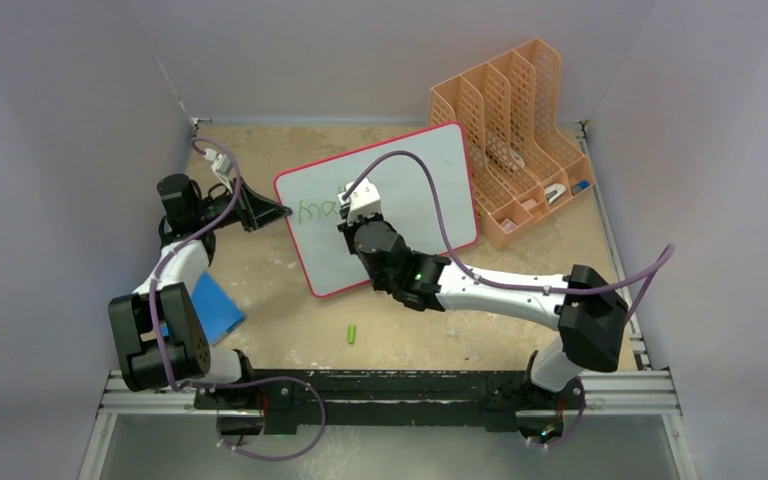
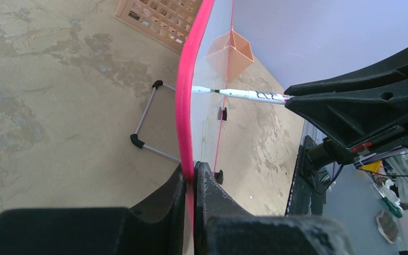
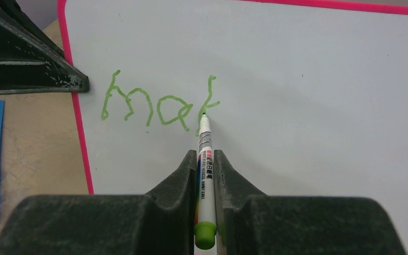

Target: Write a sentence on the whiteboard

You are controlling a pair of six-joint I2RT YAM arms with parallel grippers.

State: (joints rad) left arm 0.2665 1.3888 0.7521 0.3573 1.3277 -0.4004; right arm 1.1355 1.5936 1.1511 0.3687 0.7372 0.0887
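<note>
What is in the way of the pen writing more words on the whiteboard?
Nothing I can see. The right tool holds the marker with its tip on the whiteboard, at the green letters. The board to the right of them is bare.

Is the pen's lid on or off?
Off. The marker has its bare tip showing, pressed to the whiteboard at the green writing, and it is held in the right gripper.
</note>
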